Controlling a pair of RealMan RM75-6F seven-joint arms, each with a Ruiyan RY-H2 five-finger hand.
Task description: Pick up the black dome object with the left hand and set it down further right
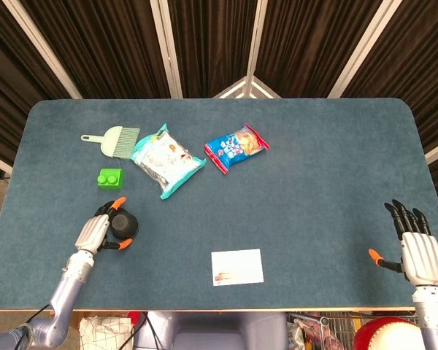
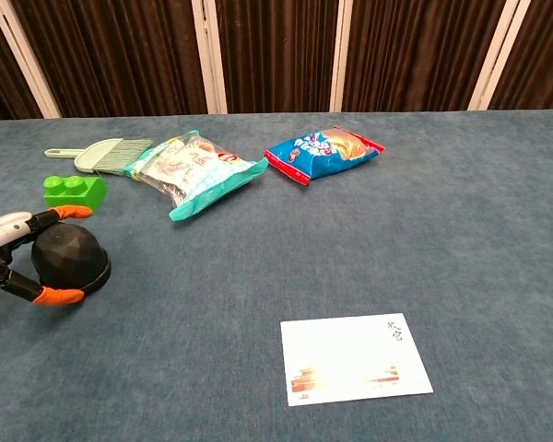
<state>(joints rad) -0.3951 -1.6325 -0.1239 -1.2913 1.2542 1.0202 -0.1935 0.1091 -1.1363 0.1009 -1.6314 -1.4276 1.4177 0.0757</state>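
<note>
The black dome object (image 1: 124, 226) (image 2: 71, 258) stands on the blue table near the front left. My left hand (image 1: 95, 233) (image 2: 5, 244) holds it from the left side, orange fingertips (image 2: 58, 296) closing round its front and back. The dome still rests on the table surface. My right hand (image 1: 416, 251) hovers at the table's front right corner, fingers spread and holding nothing; it shows only in the head view.
A green brick (image 1: 109, 178) (image 2: 74, 191) lies just behind the dome, with a pale green brush (image 1: 117, 140) further back. A white snack bag (image 1: 168, 160) and a blue-red snack bag (image 1: 236, 147) lie mid-table. A white card (image 1: 237, 267) (image 2: 355, 359) lies near the front edge.
</note>
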